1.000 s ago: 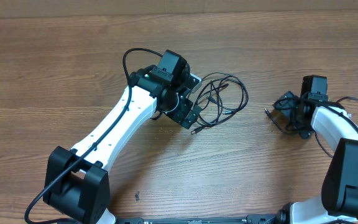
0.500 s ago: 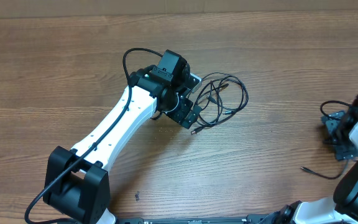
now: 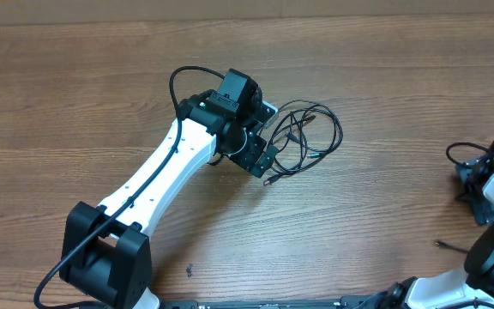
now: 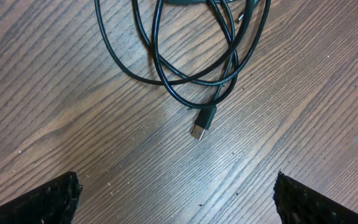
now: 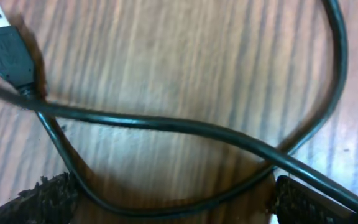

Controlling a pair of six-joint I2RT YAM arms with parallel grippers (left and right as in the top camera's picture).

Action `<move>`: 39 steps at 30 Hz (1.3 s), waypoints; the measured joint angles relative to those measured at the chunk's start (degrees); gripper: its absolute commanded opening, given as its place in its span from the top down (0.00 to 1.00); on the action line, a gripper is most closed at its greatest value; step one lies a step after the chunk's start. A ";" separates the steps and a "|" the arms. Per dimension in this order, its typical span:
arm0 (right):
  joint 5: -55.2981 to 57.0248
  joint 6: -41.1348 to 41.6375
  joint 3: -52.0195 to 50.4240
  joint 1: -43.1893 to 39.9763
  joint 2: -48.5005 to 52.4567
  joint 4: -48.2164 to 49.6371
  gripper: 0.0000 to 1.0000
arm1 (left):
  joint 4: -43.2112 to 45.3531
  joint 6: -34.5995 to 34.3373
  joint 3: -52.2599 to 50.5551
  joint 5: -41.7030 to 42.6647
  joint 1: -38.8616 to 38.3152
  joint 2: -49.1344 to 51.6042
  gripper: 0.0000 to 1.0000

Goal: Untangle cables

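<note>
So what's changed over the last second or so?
The right gripper swung off toward the right edge of the table, and one cable went along with it, though the gripper looks wide open rather than clamped on it. The left gripper, also open, has not moved, and the looped cables in front of it lie as before.

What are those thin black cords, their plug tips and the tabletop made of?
The thin black looped cords look rubber- or plastic-sheathed: smooth, glossy, bending freely. The small plug tip shows a bright metal shell on a black moulded plastic grip. The brown tabletop looks like wood or wood-print laminate: streaky grain, matt.
</note>
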 measured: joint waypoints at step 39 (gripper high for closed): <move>-18.43 -11.56 1.42 -13.81 -1.79 -3.06 0.01 | 3.61 0.00 0.00 0.70 -0.02 0.00 0.01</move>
